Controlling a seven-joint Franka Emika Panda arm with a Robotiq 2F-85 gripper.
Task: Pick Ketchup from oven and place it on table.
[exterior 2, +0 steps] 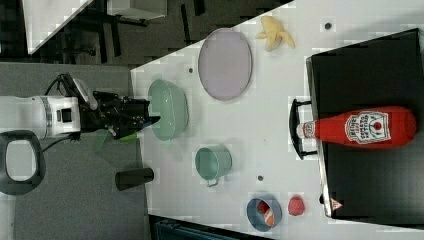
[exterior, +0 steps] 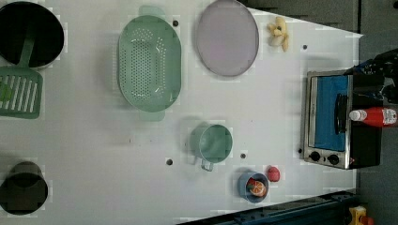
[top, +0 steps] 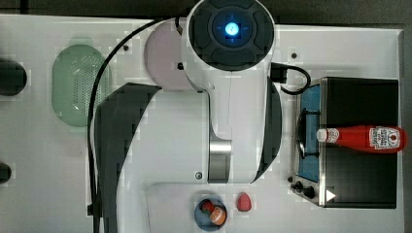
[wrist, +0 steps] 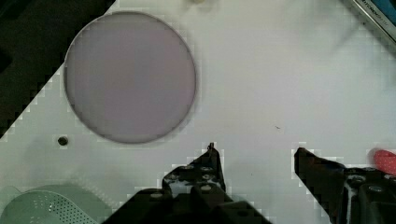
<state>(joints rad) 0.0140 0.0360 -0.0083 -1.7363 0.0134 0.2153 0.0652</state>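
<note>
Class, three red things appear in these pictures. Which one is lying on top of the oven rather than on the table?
The Ketchup bottle: it lies on its side on the oven, while the strawberry-like piece and the blue bowl's red piece sit at table level.

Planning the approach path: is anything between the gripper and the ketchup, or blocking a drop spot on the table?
Nothing visible. The Ketchup lies exposed on top of the oven, nothing over it. The gripper is open and empty above bare table. White tabletop in front of the oven door is free.

Bright even light, soft shadows, blocky blur
</note>
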